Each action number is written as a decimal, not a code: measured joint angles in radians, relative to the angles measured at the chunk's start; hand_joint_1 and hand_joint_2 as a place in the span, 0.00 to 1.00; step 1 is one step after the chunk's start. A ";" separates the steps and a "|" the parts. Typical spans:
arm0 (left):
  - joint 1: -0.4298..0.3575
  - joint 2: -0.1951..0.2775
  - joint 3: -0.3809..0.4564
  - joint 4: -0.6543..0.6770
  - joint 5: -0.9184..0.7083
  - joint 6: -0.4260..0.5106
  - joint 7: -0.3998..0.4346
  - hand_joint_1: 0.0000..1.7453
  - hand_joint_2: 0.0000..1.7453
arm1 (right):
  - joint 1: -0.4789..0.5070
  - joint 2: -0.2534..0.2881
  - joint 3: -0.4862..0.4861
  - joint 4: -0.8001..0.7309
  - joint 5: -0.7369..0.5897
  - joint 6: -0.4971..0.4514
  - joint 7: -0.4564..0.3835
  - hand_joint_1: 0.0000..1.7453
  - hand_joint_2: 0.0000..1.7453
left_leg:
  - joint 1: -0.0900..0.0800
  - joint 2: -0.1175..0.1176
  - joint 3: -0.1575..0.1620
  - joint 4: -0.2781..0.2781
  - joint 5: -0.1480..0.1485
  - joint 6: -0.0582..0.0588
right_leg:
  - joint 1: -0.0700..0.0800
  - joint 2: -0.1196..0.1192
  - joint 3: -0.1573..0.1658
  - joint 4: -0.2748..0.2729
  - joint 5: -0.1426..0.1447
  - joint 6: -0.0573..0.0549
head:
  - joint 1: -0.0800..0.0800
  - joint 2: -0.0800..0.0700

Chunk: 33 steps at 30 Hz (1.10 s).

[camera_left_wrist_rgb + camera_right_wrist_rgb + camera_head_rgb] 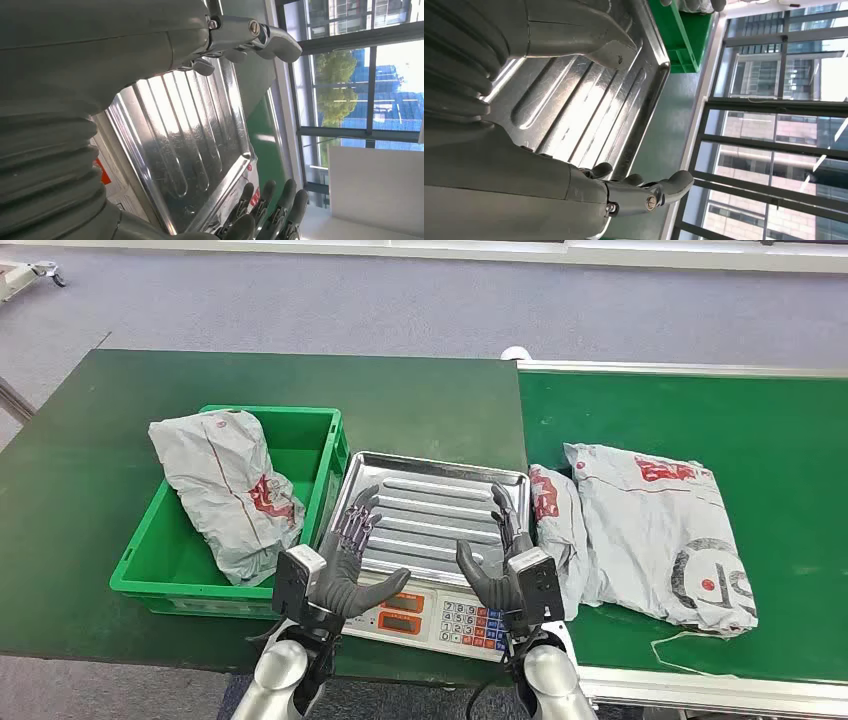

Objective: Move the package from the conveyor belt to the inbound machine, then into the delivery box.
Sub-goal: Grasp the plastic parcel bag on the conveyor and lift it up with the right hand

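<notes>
1. Left hand (345,555) is up over the near-left part of the scale's steel tray (430,515), fingers spread, palm facing in, holding nothing.
2. Right hand (505,565) mirrors it over the near-right part of the tray, fingers apart, also holding nothing. Its fingertips are just inside the tray's right edge in the head view; can't tell if they touch it.
3. Scale (440,618) sits on the counter (90,470) w/ its keypad and red displays at the near edge, partly hidden behind both hands. Display digits too small to read.
4. One grey package (225,490) w/ red print stands tilted in the green bin (315,440), left of the scale; it rises above the bin rim and hides most of the bin floor.
5. Two more grey packages on the green belt (700,410), right of the scale: a narrow one (556,515) just beside the tray, its near end hidden by the right hand, and a wide flat one (660,530) overlapping it.
6. Print on the bags is creased, not legible.
</notes>
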 joint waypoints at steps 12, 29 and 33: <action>0.000 0.000 0.000 0.000 -0.001 0.001 -0.002 0.00 1.00 | -0.003 0.000 0.000 0.003 0.000 0.000 0.000 0.00 1.00 | 0.000 0.000 0.000 0.000 0.000 0.000 | 0.000 0.000 0.000 0.000 0.000 0.000 | 0.000 0.000; -0.001 0.000 -0.001 0.000 -0.002 0.001 -0.006 0.00 1.00 | -0.093 -0.048 -0.161 0.048 0.194 -0.209 0.062 0.00 1.00 | -0.001 0.000 0.000 0.001 0.000 0.001 | -0.001 0.000 0.000 0.000 0.001 0.001 | 0.000 0.000; -0.001 0.000 -0.001 0.000 0.000 0.001 -0.006 0.00 1.00 | -0.168 -0.087 -0.259 0.142 0.282 -0.281 0.069 0.00 1.00 | -0.001 0.000 0.000 0.001 0.001 0.001 | -0.001 0.000 0.001 0.000 0.001 0.001 | 0.000 0.000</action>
